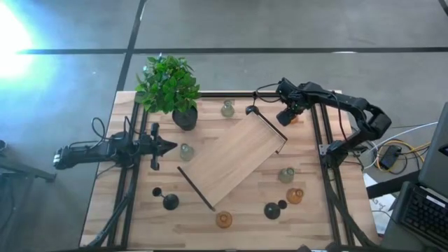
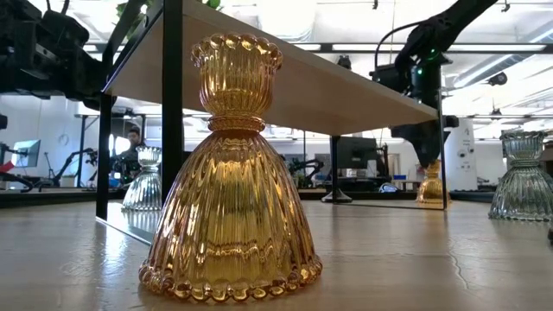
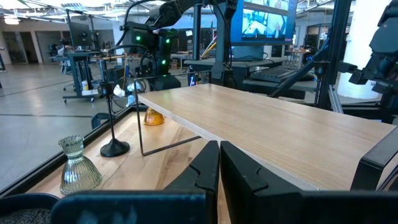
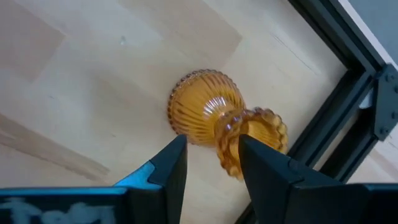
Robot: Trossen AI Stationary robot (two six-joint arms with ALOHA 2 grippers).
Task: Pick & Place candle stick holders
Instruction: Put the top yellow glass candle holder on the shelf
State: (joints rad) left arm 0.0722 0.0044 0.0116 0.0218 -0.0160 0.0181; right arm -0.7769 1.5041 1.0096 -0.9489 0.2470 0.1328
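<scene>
An amber glass candle stick holder (image 4: 208, 112) stands upright on its base at the table's far right; it also shows in the high view (image 1: 294, 120) and the low view (image 2: 432, 185). My right gripper (image 4: 211, 163) hovers above it, open, with one finger over the mouth of its upper cup (image 4: 255, 134) and the other outside it; I see no touch. My left gripper (image 1: 166, 145) is shut and empty at the table's left, next to a pale green-grey holder (image 1: 185, 152). Other amber (image 1: 224, 219), green-grey (image 1: 286, 175) and black (image 1: 168, 201) holders stand around on the table.
A raised wooden shelf (image 1: 234, 157) on thin black legs stands slantwise in the table's middle. A black pot with a green plant (image 1: 171, 87) stands at the far left. Black frame rails (image 1: 318, 140) run along both sides. A person shows in the room beyond (image 2: 134, 138).
</scene>
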